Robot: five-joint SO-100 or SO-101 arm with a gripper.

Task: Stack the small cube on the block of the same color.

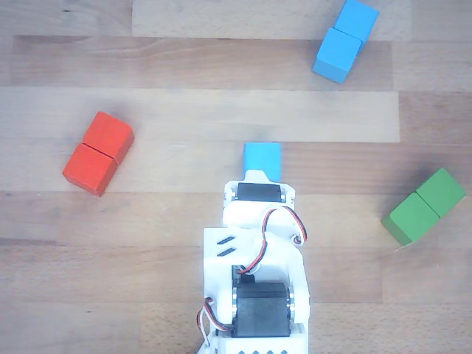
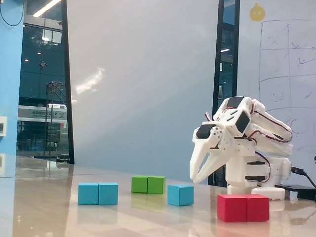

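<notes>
small cube (image 1: 262, 159): I see it flat on the counter (image 1: 184, 110), alone, just past the nose of the arm in the other view; in the fixed view (image 2: 180, 194) it sits between the green block and the red block, closer to the camera than the green one.

cube vs end effector: the end effector (image 2: 199, 175) hangs above the cube and a little to its right in the fixed view, tips pointing down, clear air between tips and cube top. I judge the cube lies straight ahead and below, slightly beyond the tips.

end effector state: fingers shut, nothing in them.

cube faces: squared roughly to the arm's line in the other view; no long axis to worry about.

block (image 1: 344, 40): up and right of the cube in the other view, well apart, long axis tilted on a diagonal; far left in the fixed view (image 2: 98, 193).

others: red block (image 1: 98, 153) left, green block (image 1: 424, 206) right, both clear of the path.

next, my guess: reach forward a touch, then lower over the cube.
</notes>
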